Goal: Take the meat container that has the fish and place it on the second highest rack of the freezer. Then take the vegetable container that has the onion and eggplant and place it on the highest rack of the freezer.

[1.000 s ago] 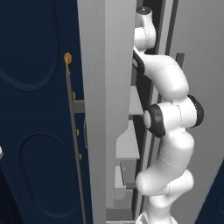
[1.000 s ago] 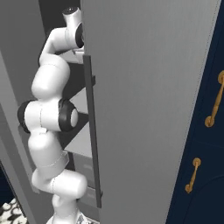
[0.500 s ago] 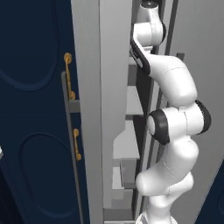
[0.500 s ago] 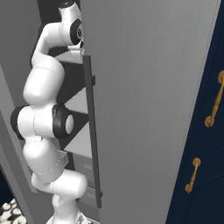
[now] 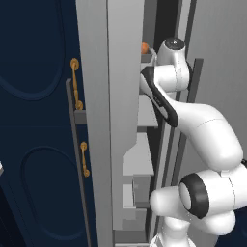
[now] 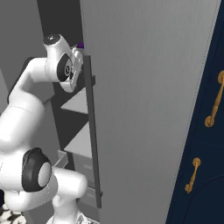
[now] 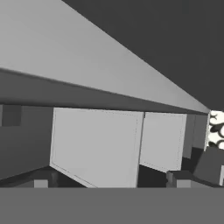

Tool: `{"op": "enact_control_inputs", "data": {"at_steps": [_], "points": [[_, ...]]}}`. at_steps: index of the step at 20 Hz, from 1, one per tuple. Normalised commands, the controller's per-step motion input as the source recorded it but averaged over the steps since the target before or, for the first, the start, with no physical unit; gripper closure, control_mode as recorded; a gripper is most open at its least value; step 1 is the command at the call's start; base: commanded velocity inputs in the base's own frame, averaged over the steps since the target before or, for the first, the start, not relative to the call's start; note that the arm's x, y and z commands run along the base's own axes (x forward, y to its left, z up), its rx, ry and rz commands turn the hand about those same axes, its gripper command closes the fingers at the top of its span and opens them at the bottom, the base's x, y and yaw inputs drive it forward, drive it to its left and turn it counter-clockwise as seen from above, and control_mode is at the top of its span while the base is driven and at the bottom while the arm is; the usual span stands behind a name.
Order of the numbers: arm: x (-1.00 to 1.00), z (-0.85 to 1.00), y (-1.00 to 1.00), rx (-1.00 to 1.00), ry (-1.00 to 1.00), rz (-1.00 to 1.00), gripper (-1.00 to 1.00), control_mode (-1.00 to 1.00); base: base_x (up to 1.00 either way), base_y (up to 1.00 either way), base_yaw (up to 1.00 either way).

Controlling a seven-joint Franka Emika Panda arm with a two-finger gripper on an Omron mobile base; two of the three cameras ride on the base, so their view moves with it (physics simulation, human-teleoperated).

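Observation:
The freezer [image 5: 108,120] stands open and my arm reaches into its upper part. The orange onion [image 5: 144,47] shows at the top of the opening, on the grey rim of the vegetable container [image 5: 146,57], up at the highest rack. From the other side a bit of the purple eggplant [image 6: 81,45] peeks out at the same height. My gripper [image 6: 77,57] sits just below and in front of them, its fingers hidden behind the door's bar handle [image 6: 91,131]. No tray lies before the hand in the hand view. The meat container and the fish are hidden.
Pale shelves [image 5: 146,112] and drawers [image 5: 140,185] fill the freezer below the hand. The hand view looks down on pale shelf panels [image 7: 96,144]. Navy cabinets with gold handles [image 5: 75,84] flank the freezer on the left, and others [image 6: 214,105] on the right.
The hand has come down and back from the top of the freezer opening, and the elbow has dropped. The freezer's left door has swung a little further open, and the cabinets have not shifted.

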Motion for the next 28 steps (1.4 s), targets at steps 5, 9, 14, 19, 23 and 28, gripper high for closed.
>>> {"op": "enact_control_inputs", "data": {"at_steps": [5,9,14,19,23,28], "points": [[-1.0,-0.48,-0.25,0.02,0.04,0.09,-1.0,-1.0,0.0,0.0,0.0],[-1.0,-0.48,-0.28,0.01,0.19,0.02,-1.0,-1.0,0.0,0.0,0.0],[-1.0,-0.63,-0.24,0.0,0.23,0.02,-1.0,-1.0,0.0,0.0,0.0],[-0.4,-0.37,-0.01,-0.02,0.09,0.0,-1.0,1.0,-0.6,-0.15,0.01],[0.0,0.0,0.0,0.0,0.0,0.0,-1.0,1.0,-1.0,-0.5,0.31],[0.0,0.0,0.0,0.0,0.0,0.0,-1.0,1.0,-0.83,-0.37,0.77]]}}
